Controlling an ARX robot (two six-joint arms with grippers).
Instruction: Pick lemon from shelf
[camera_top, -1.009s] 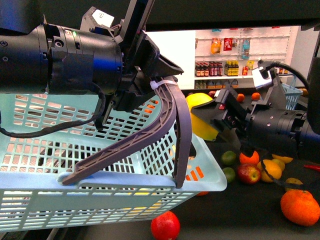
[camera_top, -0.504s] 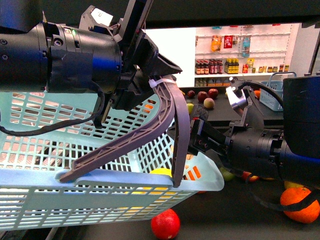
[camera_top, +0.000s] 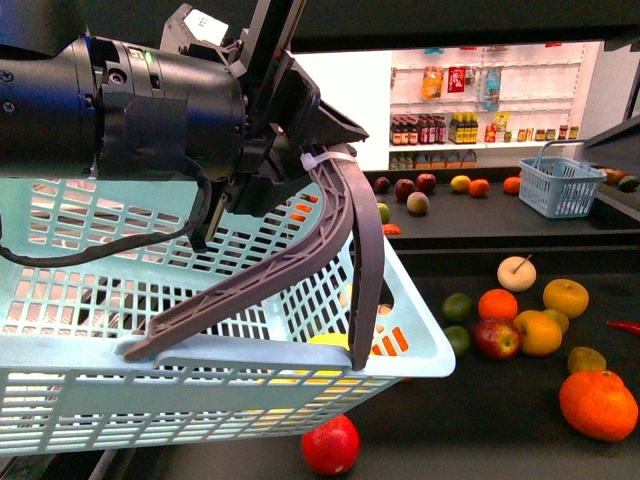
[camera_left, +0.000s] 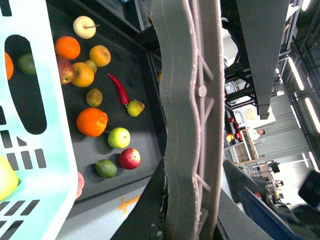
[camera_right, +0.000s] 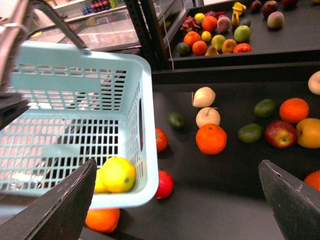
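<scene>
The lemon (camera_right: 116, 174) lies inside the pale blue basket (camera_right: 75, 65), in a corner beside its wall, above the dark counter (camera_right: 220, 200). My left hand (camera_top: 300, 165) is clamped on the basket's grey handle (camera_top: 345, 230). My right hand (camera_right: 176, 167) hangs over the counter, fingers spread wide apart.

Left gripper (camera_top: 300, 168) jaws clamped; right gripper (camera_right: 177, 170) jaws spread.

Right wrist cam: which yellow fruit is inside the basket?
The lemon, bright yellow, resting inside the light-blue basket; the rounder orange-yellow fruit lies outside on the dark shelf tray.
</scene>
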